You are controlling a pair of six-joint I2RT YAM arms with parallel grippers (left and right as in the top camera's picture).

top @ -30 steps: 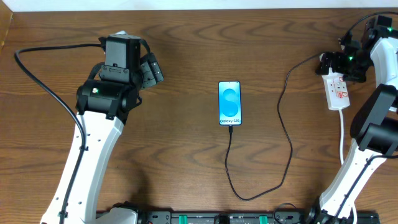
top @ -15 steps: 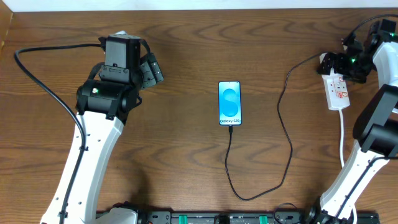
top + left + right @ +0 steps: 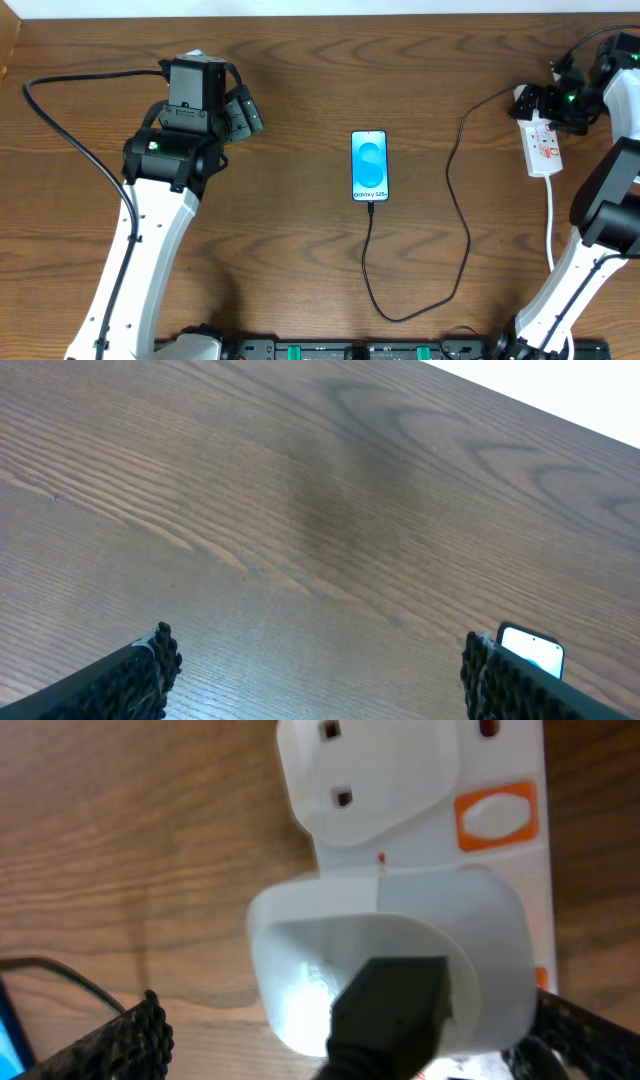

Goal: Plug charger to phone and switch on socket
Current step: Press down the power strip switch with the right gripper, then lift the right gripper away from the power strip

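Observation:
The phone (image 3: 368,165) lies face up mid-table with its blue screen lit. The charger's black cable (image 3: 462,200) meets the phone's bottom edge, loops toward the front and runs up to the white adapter (image 3: 390,950), which sits in the socket strip (image 3: 543,148). In the right wrist view the strip (image 3: 420,770) shows an orange switch (image 3: 497,815). My right gripper (image 3: 550,102) is open, its fingers (image 3: 345,1025) apart on either side of the adapter. My left gripper (image 3: 240,115) is open and empty over bare wood (image 3: 320,670); the phone's corner (image 3: 532,650) peeks past its right finger.
The strip's white cord (image 3: 550,215) runs toward the front along the right edge. The left arm's black cable (image 3: 70,140) arcs over the far left of the table. The table's back edge (image 3: 320,16) lies close behind both arms.
My right arm has shifted slightly to the right near the strip. The phone, cable and left arm have not moved.

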